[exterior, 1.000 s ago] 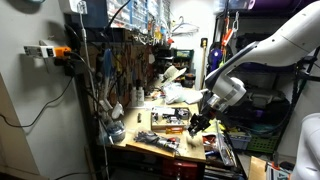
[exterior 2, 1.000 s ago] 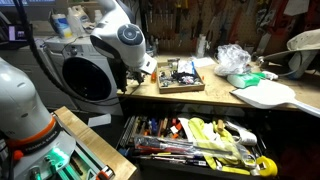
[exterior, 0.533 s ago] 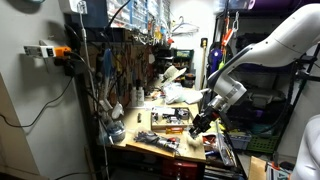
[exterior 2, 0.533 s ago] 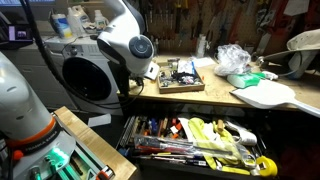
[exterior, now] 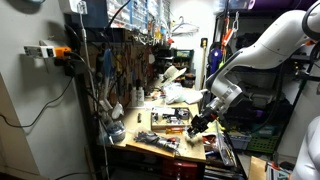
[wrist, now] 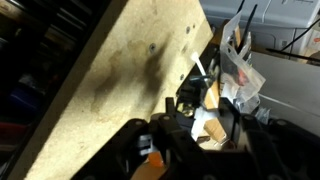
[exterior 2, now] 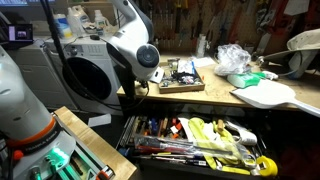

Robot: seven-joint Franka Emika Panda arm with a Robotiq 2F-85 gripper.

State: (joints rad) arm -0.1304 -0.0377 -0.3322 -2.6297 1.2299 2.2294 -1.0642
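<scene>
Shallow rectangular wooden tray (exterior 2: 182, 88): lies flat near the front edge of the worktop (exterior 2: 222, 90). It holds dark small parts and wires, too small to identify, and its rim appears intact. The end effector (exterior: 197, 124) hangs just beside the tray, at its 9 o'clock in an exterior view. The jaws are about half open.

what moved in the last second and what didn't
The arm's wrist has swung lower and toward the tray in an exterior view; the gripper hardly shifted, low by the workbench edge. Nothing visibly taken hold of or let go. Tray, open tool drawer and plastic bag stayed put.
</scene>
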